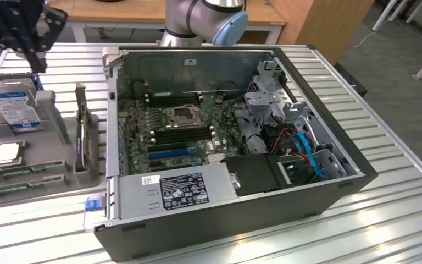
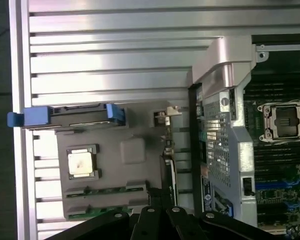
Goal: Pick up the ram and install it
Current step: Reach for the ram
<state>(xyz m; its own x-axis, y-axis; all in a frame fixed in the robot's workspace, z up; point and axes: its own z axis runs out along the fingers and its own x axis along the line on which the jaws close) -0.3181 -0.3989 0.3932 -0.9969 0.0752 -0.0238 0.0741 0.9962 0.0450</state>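
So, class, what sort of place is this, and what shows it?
Probably a robotics lab or workshop for computer assembly: an open computer case with its motherboard bare, a grey parts holder with a hard drive, and a robot arm.

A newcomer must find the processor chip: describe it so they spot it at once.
Start at the open computer case; a grey parts holder stands at its side, on the exterior view's left. The processor chip lies flat in it, between the blue-labelled hard drive and the green ram sticks. It alone is square and silver.

grey arm [image 1: 193,14], blue cap [image 1: 231,27], black fingers [image 1: 29,44]
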